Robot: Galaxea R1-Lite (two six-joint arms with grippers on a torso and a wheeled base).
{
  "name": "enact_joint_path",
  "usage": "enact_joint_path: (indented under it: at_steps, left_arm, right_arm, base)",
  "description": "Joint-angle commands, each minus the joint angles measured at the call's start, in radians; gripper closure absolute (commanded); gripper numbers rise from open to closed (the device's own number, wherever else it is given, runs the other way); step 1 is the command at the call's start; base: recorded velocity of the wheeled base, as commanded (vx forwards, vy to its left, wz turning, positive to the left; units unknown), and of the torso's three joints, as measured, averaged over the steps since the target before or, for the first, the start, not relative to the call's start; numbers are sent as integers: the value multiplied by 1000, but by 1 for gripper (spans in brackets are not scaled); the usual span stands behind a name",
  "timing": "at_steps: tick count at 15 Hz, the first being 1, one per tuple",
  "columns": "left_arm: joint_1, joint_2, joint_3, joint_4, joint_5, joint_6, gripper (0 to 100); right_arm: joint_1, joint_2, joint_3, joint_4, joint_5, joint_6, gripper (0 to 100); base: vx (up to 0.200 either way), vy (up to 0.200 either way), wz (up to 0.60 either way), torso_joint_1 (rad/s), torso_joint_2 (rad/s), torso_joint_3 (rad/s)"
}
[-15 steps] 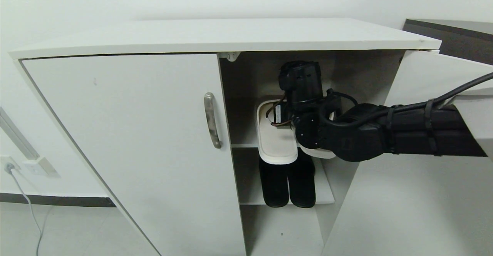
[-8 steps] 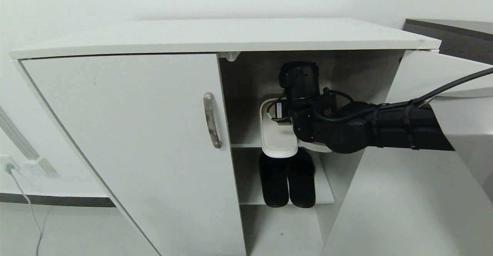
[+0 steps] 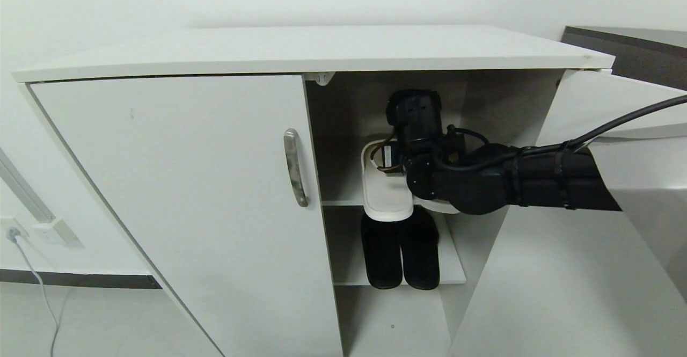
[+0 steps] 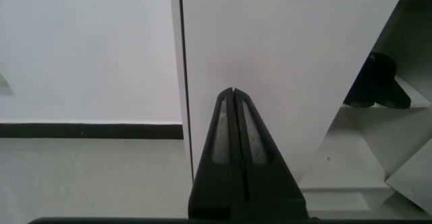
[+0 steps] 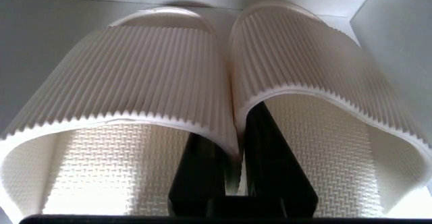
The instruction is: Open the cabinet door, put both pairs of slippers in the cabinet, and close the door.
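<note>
Your right gripper [image 5: 237, 150], clamping the white slippers [image 3: 387, 196], pushed them deeper, frame centre | release looks next | left gripper [image 4: 233, 126] closed, empty.

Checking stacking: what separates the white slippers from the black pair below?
The white upper shelf board, head view: ribbed white foam slippers jut over it, black slippers beneath.

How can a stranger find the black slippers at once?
Look into the open right half of the white cabinet. The black slippers lie side by side on the shelf below the white slippers. They are the only dark pair.
</note>
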Motion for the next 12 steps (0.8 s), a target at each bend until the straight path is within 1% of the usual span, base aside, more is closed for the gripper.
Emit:
enact_joint_path:
  at_steps: [1,4,5,11,12]
  left_arm:
    - [0,0,0,0,2,0,100]
    - [0,0,0,0,0,0,100]
    - [0,0,0,0,0,0,100]
    - [0,0,0,0,0,0,100]
    - [0,0,0,0,2,0,100]
  right_arm:
    - [-1,2,-7,11,0,0,0]
    - [0,-10,0,27,0,0,0]
    - [3,-29,22,27,0,2,0]
    - [63,-173,177,23,-9,6,0]
    - [85,-216,230,20,-11,11,0]
  base:
    - [0,0,0,0,0,0]
    - [0,0,0,0,0,0]
    - [0,0,0,0,0,0]
    - [0,0,0,0,0,0]
    - [0,0,0,0,0,0]
